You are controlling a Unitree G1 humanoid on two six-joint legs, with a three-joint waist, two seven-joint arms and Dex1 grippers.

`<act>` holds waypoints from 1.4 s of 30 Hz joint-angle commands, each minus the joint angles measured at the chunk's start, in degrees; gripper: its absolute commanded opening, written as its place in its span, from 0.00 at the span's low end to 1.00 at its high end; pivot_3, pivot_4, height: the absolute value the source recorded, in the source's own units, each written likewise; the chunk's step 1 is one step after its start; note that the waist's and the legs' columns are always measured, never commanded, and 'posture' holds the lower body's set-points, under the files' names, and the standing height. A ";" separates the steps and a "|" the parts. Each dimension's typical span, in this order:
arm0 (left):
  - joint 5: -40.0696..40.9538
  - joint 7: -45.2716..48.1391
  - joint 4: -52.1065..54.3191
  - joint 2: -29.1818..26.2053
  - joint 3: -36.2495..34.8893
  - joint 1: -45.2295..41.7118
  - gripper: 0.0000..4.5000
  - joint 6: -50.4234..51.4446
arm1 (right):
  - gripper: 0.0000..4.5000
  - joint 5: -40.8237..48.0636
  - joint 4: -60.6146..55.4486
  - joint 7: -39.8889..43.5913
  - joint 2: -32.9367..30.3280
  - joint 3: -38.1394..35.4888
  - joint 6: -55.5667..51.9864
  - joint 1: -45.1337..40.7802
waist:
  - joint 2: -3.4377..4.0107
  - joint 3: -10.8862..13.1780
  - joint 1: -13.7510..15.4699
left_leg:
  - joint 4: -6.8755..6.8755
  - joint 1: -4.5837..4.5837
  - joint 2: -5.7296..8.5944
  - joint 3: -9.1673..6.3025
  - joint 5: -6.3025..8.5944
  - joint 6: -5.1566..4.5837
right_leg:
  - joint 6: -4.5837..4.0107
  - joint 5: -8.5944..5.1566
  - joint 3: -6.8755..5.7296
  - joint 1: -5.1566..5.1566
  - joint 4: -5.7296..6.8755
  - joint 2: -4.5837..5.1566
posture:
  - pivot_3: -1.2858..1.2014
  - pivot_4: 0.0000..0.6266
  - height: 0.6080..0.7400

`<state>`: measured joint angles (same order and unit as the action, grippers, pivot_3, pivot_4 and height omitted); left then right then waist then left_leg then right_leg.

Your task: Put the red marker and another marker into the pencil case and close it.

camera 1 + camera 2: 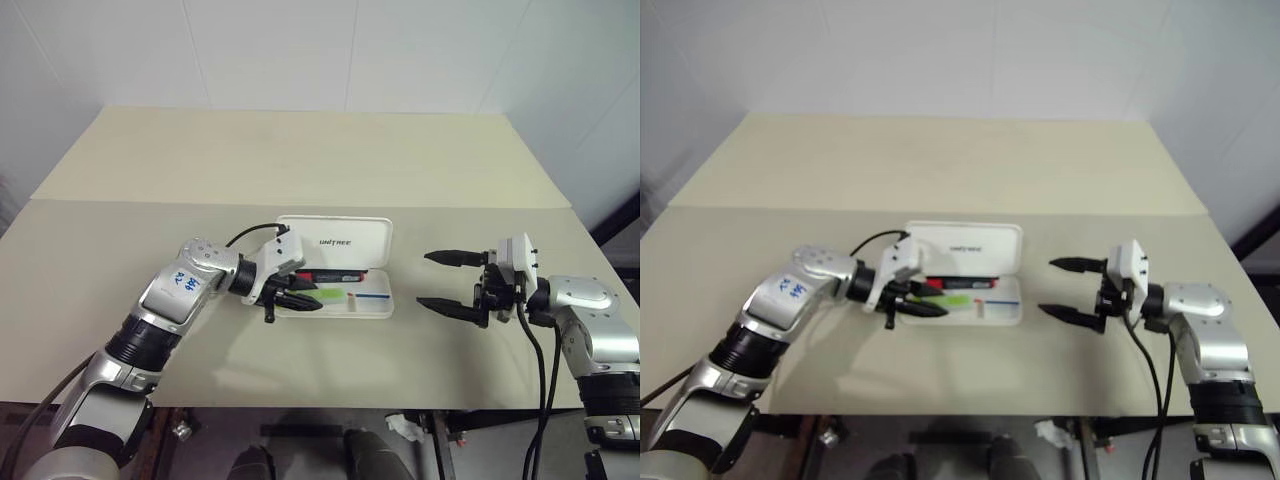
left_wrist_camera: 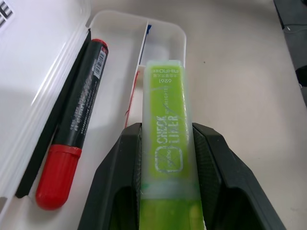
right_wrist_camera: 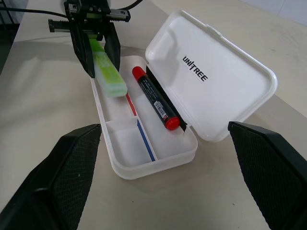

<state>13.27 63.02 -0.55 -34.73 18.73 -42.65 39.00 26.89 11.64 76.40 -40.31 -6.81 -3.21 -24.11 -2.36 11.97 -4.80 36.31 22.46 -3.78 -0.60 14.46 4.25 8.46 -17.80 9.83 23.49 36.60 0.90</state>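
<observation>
The white pencil case (image 1: 385, 302) lies open mid-table, its lid (image 3: 211, 72) with dark lettering tipped up at the back. The red marker (image 3: 156, 99) lies in the tray along the hinge side, with a dark barrel and red ends. My left gripper (image 1: 305, 293) is shut on the light-green highlighter (image 2: 168, 120), the other marker, and holds it tilted down over the tray's left end beside the red marker. I cannot tell whether the highlighter touches the tray floor. My right gripper (image 1: 424, 279) is open and holds nothing, level with the case and a little to its right.
The pale table (image 1: 300, 160) runs back to a white wall, with a seam across it behind the case. The table's front edge (image 1: 330, 405) lies close below both arms. A red-and-blue stripe (image 3: 144, 139) and a small divider mark the tray's inside.
</observation>
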 commanded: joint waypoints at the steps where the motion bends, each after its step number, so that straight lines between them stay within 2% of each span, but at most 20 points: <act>1: -0.59 -0.50 1.44 0.56 -0.13 -1.12 0.25 -0.56 | 1.00 0.78 -2.05 -0.68 -0.49 -1.47 -0.03 0.13 | 0.00 0.00 0.01 | 0.00 0.00 0.00 0.00 0.00 0.00 | 0.00 0.00 0.00 0.00 0.00 0.00 | 0.52 0.24 1.00; 8: -1.41 -1.55 1.00 1.48 0.26 -1.00 0.25 -0.40 | 1.00 0.81 -2.64 -1.27 -0.51 -1.52 -0.43 0.48 | 0.00 0.00 0.01 | 0.00 0.00 0.00 0.00 0.00 0.00 | 0.00 0.00 0.00 0.00 0.01 0.00 | 0.52 0.24 1.00; 9: -0.96 -1.45 1.28 1.77 0.05 -1.04 0.41 0.10 | 1.00 0.81 -2.74 -1.38 -0.51 -1.53 -0.47 0.54 | 0.00 0.00 0.03 | 0.00 0.00 0.00 0.00 0.00 0.00 | 0.00 0.00 0.00 0.00 0.01 0.00 | 0.52 0.24 1.00; 11: -0.81 -1.73 1.42 2.10 -0.31 -1.09 0.54 0.33 | 1.00 0.79 -2.81 -1.58 -0.50 -1.52 -0.50 0.54 | 0.00 0.00 0.04 | 0.00 0.00 0.00 0.00 0.00 0.00 | 0.00 0.00 0.00 0.00 0.01 0.00 | 0.52 0.24 1.00; 17: -0.54 -1.58 2.20 2.17 -0.83 -0.90 0.98 1.08 | 1.00 0.72 -2.83 -1.83 -0.56 -1.48 -0.47 0.59 | 0.00 0.00 -0.01 | 0.00 -0.03 0.00 0.00 0.00 0.00 | 0.00 0.00 0.00 0.00 0.04 0.00 | 0.52 0.24 1.00; 25: 2.29 -0.50 6.34 0.21 -3.38 0.11 0.99 3.20 | 1.00 0.52 -3.45 -3.46 -0.43 -1.83 -0.40 2.00 | 0.00 0.00 -0.02 | 0.01 -0.03 0.00 0.00 0.00 0.00 | 0.00 0.00 0.00 -0.01 0.05 0.00 | 0.52 0.24 1.00; 31: 7.67 1.99 8.86 -1.75 -10.48 2.21 0.99 -0.17 | 1.00 0.48 -5.66 -8.99 0.78 -3.11 -0.76 5.30 | 0.00 0.00 -0.01 | 0.05 -0.04 0.00 0.00 0.00 0.00 | -0.01 0.00 0.01 -0.01 0.11 0.00 | 0.52 0.24 1.00; 36: 12.13 5.38 8.11 -4.99 -18.70 6.52 0.99 -5.53 | 1.00 -1.86 -6.51 -17.12 1.46 -4.87 -0.81 10.29 | 0.01 0.00 -0.04 | 0.05 -0.05 0.00 -0.01 0.00 0.00 | -0.04 -0.03 0.00 0.00 0.18 -0.01 | 0.52 0.24 1.00; 42: 16.32 9.51 7.49 -8.27 -24.96 11.76 0.99 -9.65 | 1.00 -7.19 -1.93 -29.09 2.86 -6.76 0.32 10.59 | 0.01 -0.01 -0.11 | 0.11 -0.11 0.00 0.02 0.00 0.00 | -0.07 -0.03 0.01 -0.03 0.19 0.00 | 0.52 0.24 1.00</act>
<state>27.56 71.31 6.25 -41.80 -3.63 -31.22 31.31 20.30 9.48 50.05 -37.56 -11.10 -3.88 -13.21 -2.35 11.96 -4.91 36.42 22.36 -3.77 -0.57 14.46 4.25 8.39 -17.83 9.84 23.47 36.80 0.90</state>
